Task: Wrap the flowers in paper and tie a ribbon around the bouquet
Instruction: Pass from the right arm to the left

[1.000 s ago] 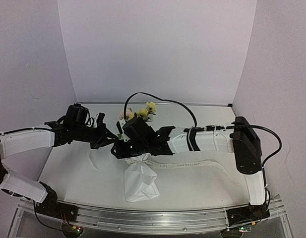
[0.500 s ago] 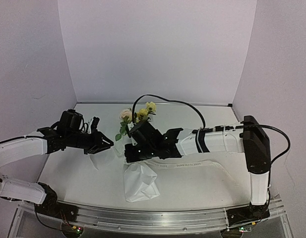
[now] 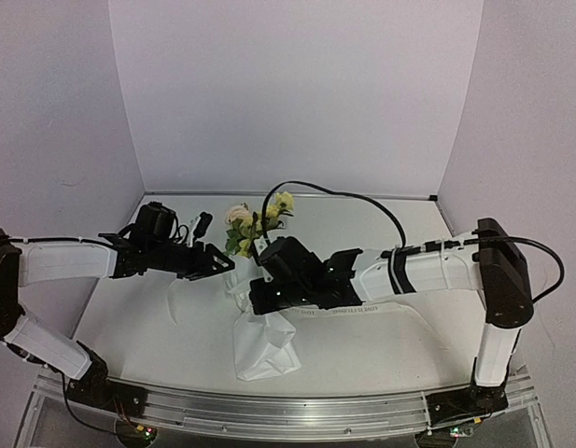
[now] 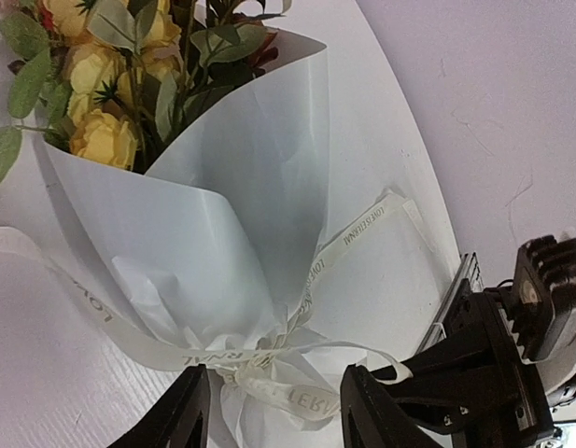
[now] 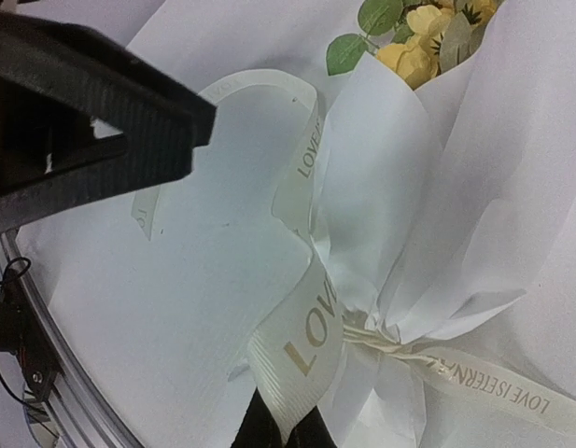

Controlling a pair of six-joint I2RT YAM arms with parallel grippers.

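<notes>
The bouquet point(image 3: 259, 317) lies on the table, with yellow and pink flowers point(image 3: 255, 219) sticking out of the white paper point(image 4: 241, 187) cone at the far end. The printed ribbon point(image 5: 306, 336) is tied round the cone's pinched neck point(image 4: 269, 359). My left gripper point(image 4: 273, 415) is open in the air left of the knot, gripping nothing. My right gripper point(image 5: 283, 431) is shut on the ribbon's broad strand just beside the knot. A long tail of ribbon point(image 3: 362, 311) trails off to the right under the right arm.
The metal rail point(image 3: 269, 411) runs along the table's near edge. A black cable point(image 3: 344, 196) arcs over the flowers from the right arm. A short ribbon end point(image 5: 143, 210) lies on the table left of the cone. White walls close in on three sides.
My left gripper has moved a little right. My right gripper has shut on the ribbon strand, and the right arm has drawn a little right and toward the near edge.
</notes>
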